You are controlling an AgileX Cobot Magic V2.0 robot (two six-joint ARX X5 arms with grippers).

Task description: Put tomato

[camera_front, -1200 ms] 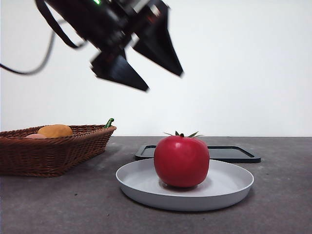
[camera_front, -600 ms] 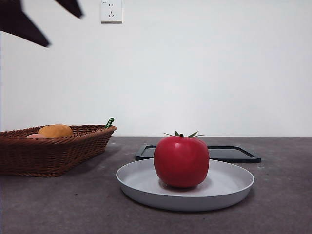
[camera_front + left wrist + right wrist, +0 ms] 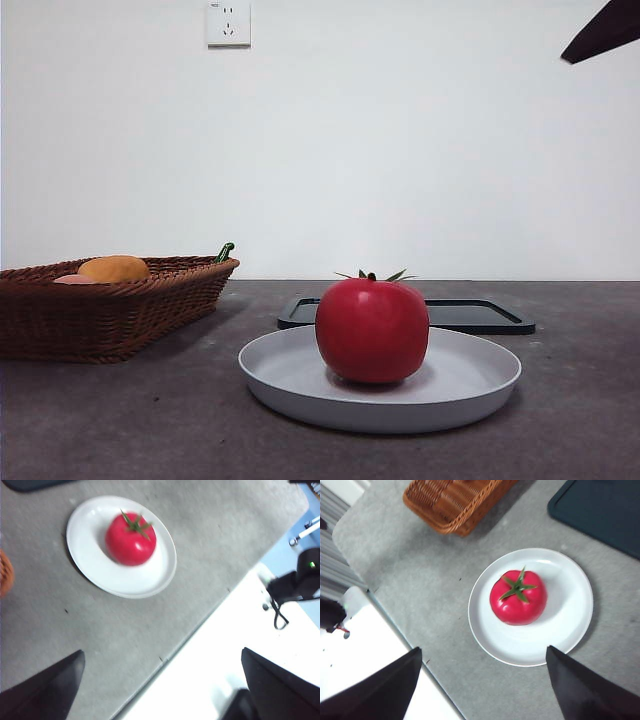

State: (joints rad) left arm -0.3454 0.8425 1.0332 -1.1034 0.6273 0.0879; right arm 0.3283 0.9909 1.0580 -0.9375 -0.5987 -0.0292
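Right now, this is how things look:

Tomato: the red tomato (image 3: 372, 330) sits upright on the white plate (image 3: 480, 385), green leaf-crown up. It is a little off the middle of the plate. Nothing touches it. It also shows in the left wrist view (image 3: 130, 539) and the right wrist view (image 3: 518, 597).

Plate: it lies flat on the gray table (image 3: 120, 420), near the front.

Left gripper: the left gripper (image 3: 162, 672) is up high, well away from the tomato. Its two black jaws are spread wide, with nothing between them. It hangs over the edge of the table.

Right gripper: the right gripper (image 3: 482, 675) is also up high, above the plate and the table edge. Its jaws are spread wide too and hold nothing.

Black tip: one dark tip (image 3: 603, 32) shows at the top right corner of the front view. I cannot tell which arm it belongs to.

Basket: a brown woven basket (image 3: 110, 315) stands on the table to the left of the plate, well apart from it. An orange fruit (image 3: 113, 268) and a pale pink fruit (image 3: 72, 279) lie in it.

Tray: a flat black tray (image 3: 470, 315) lies just behind the plate.

Wall: a white socket (image 3: 228, 22) is high on the wall.
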